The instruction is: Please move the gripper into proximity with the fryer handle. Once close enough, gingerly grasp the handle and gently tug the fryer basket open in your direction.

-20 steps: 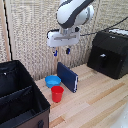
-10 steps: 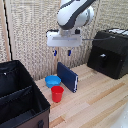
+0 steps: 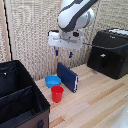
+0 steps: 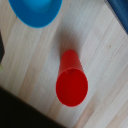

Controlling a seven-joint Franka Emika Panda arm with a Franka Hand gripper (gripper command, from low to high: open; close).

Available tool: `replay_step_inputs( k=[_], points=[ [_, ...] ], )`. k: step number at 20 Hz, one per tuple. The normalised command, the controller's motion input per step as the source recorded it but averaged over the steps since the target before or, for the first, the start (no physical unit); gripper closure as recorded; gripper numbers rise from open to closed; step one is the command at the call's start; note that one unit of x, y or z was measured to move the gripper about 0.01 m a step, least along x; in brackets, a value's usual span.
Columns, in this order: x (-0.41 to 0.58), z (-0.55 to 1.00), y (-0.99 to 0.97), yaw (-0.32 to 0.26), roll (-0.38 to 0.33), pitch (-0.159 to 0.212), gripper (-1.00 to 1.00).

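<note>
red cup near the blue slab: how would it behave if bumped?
The red cup looks thin-walled and empty in the wrist view, so probably light. It stands upright, taller than wide, so likely tips easily. Being round and tapered, it would probably roll in an arc.

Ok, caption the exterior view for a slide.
Open gripper hangs above the blue slab, well short of the fryer handle.
</note>
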Motion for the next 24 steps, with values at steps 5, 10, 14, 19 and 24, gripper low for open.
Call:
replay_step_inputs(
  k=[5,10,14,19,24],
  points=[
    [0.199,0.20,-0.31,-0.154,-0.259,-0.022,-1.00],
    [0.092,0.11,-0.31,-0.058,-0.340,-0.036,-1.00],
    [0.022,0.05,-0.32,-0.014,-0.359,-0.038,-1.00],
    [0.000,0.00,-0.38,0.000,-0.359,-0.065,-1.00],
    [-0.001,-0.06,-0.46,0.006,-0.289,-0.122,-1.00]
  ],
)
